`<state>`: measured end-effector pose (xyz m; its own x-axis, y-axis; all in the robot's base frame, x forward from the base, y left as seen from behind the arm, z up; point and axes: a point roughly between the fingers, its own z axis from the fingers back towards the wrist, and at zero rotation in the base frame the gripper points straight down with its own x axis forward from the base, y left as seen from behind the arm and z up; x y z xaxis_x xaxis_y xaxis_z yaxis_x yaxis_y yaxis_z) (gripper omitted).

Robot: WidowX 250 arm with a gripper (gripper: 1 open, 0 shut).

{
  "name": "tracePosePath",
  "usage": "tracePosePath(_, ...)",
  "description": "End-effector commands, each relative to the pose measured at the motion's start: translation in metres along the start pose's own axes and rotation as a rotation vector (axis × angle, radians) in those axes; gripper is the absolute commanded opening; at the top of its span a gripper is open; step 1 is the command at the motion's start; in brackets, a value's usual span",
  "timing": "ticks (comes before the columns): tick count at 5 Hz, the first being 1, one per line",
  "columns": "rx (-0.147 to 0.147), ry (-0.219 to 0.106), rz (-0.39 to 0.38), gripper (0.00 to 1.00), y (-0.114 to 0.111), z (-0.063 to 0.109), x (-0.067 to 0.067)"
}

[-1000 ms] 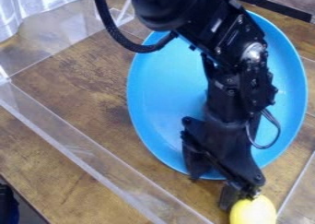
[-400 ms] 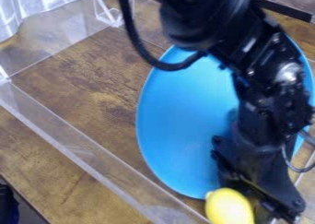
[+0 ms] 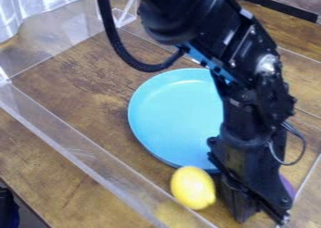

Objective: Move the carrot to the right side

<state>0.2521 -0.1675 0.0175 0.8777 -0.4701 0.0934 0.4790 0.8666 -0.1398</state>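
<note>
Covering most of our view, the brown wooden table (image 3: 75, 77) is lying under all the other things. Over it, our black robot arm (image 3: 201, 25) is reaching down from the top, and it is bending toward the lower right. We are seeing a clear plastic barrier (image 3: 78, 149) that is running slantwise across the left side, down to the bottom. The round blue plate (image 3: 170, 114) is resting on the table, and the arm is hiding its right part from us.

At the end of the arm, our gripper (image 3: 251, 196) is pointing down, beyond the lower right edge of the plate as we are viewing it. Its jaws are standing together, but the dark parts are covering one another, so we cannot tell whether they are clamping something. A black cable (image 3: 114, 27) is curving along the upper part of the arm. At the top left corner, a whitish ribbed thing (image 3: 36, 1) is showing partly.

The yellow lemon (image 3: 193, 188) is sitting near the lower edge of the plate, just beside the gripper, on its left in our view. The purple carrot (image 3: 288, 187) is showing only a small piece at the right side of the gripper; the gripper is hiding the rest.
</note>
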Motion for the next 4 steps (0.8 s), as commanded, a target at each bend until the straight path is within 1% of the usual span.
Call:
tracePosePath(1, -0.012, 0.023, -0.023, 0.00, 0.005, 0.003, 0.002)
tracePosePath(3, -0.050, 0.048, -0.119, 0.00, -0.008, 0.015, 0.013)
tracePosePath(4, -0.071, 0.059, -0.161, 0.00, -0.010, 0.020, 0.017)
